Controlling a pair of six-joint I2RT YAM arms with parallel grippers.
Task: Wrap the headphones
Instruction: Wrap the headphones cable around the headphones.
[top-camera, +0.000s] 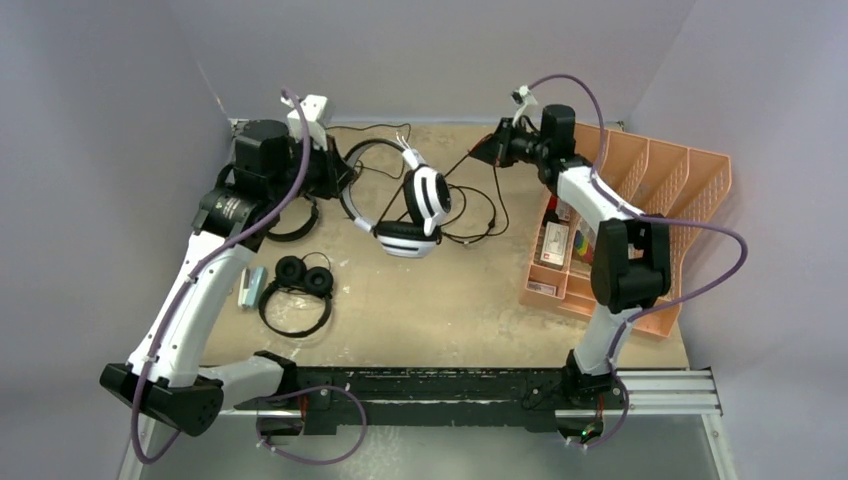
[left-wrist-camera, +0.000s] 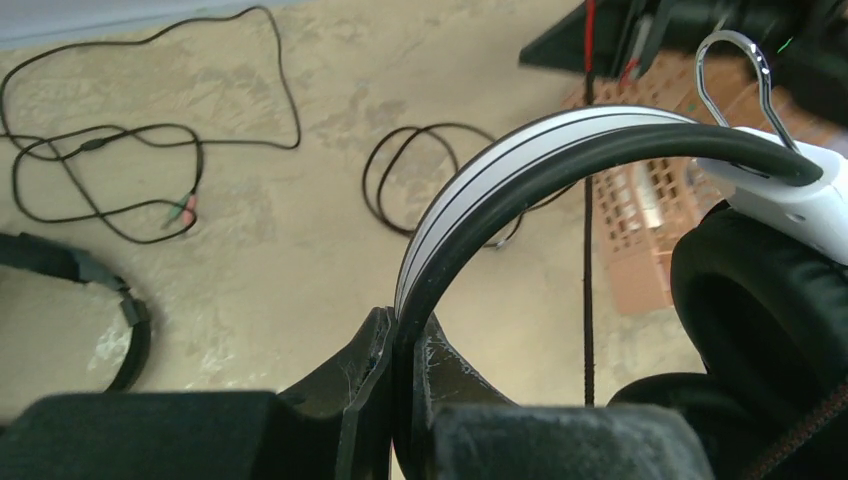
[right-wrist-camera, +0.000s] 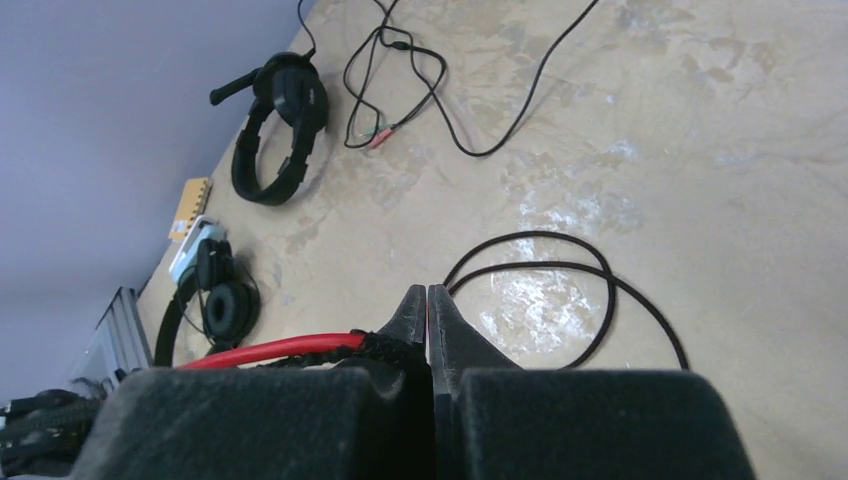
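– Well, was any writing readable?
– Only printed boxes (top-camera: 555, 242) in the orange tray (top-camera: 690, 165) at the table's (top-camera: 450, 320) right edge, too small to read.
– And the headphones?
– The small black pair (top-camera: 296, 283) lay by the left edge, round pads together. Farther in, the left gripper (left-wrist-camera: 400, 340) was clamped on the striped headband of the white-and-black headphones (top-camera: 425, 196), lifted mid-table. The larger black pair (right-wrist-camera: 281, 128) lay toward the far left corner.
– The right gripper (right-wrist-camera: 428, 300)?
– Fingers pressed together near the far edge. A thin black cable (top-camera: 500, 200) rose toward it; I couldn't tell whether it was pinched.
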